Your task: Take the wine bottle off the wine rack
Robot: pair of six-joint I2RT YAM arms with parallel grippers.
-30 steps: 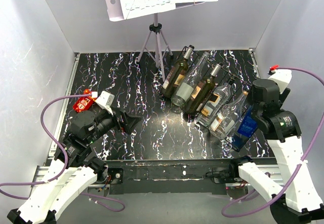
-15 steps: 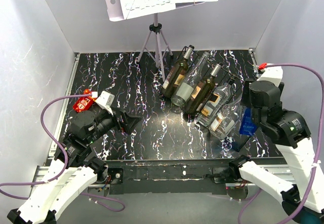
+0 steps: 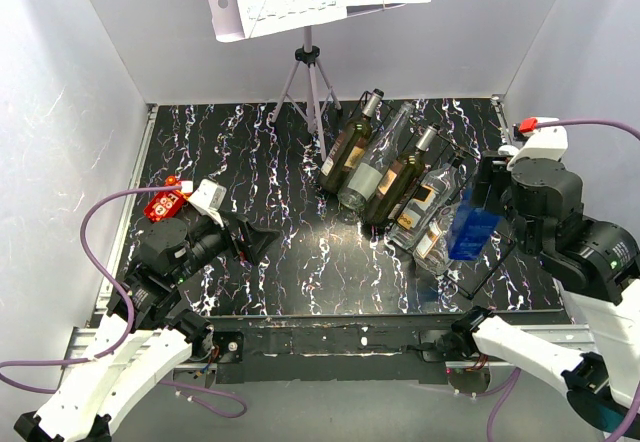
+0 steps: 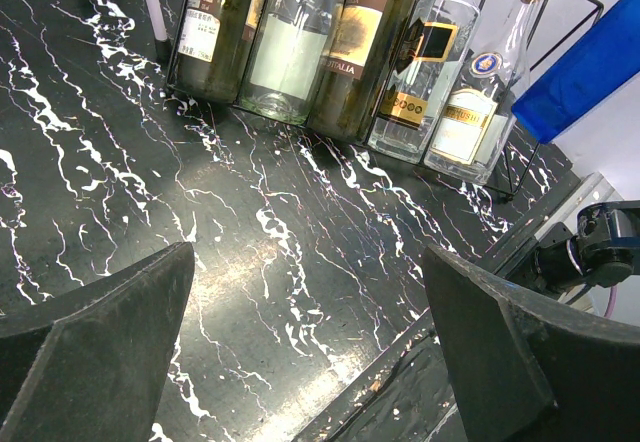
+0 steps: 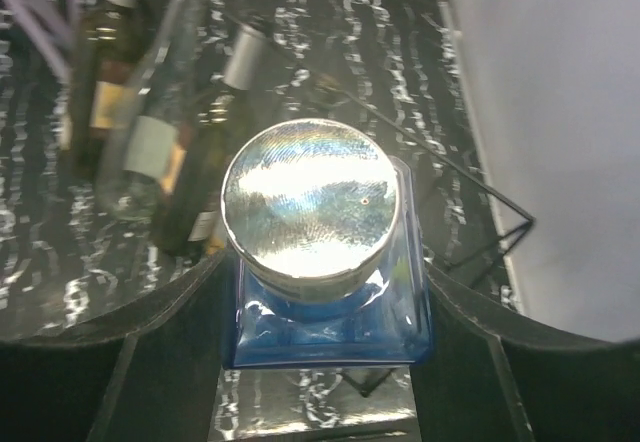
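Note:
The black wire wine rack (image 3: 479,274) lies at the right of the table and holds several bottles (image 3: 378,159) side by side. My right gripper (image 3: 488,210) is shut on a square blue bottle (image 3: 472,228) with a silver cap (image 5: 310,205). It holds the bottle in the air above the rack's right end, clear of the wires. In the right wrist view both fingers press the blue glass (image 5: 330,334). The blue bottle also shows in the left wrist view (image 4: 590,62). My left gripper (image 3: 262,240) is open and empty, well above the table's left part.
A grey tripod music stand (image 3: 308,74) with sheet music stands at the back, just left of the rack. A small red object (image 3: 165,203) lies at the left edge. The enclosure's right wall is close to the right arm.
My right arm has lifted the blue bottle up and to the left, out of the rack's right end. The left arm has not moved.

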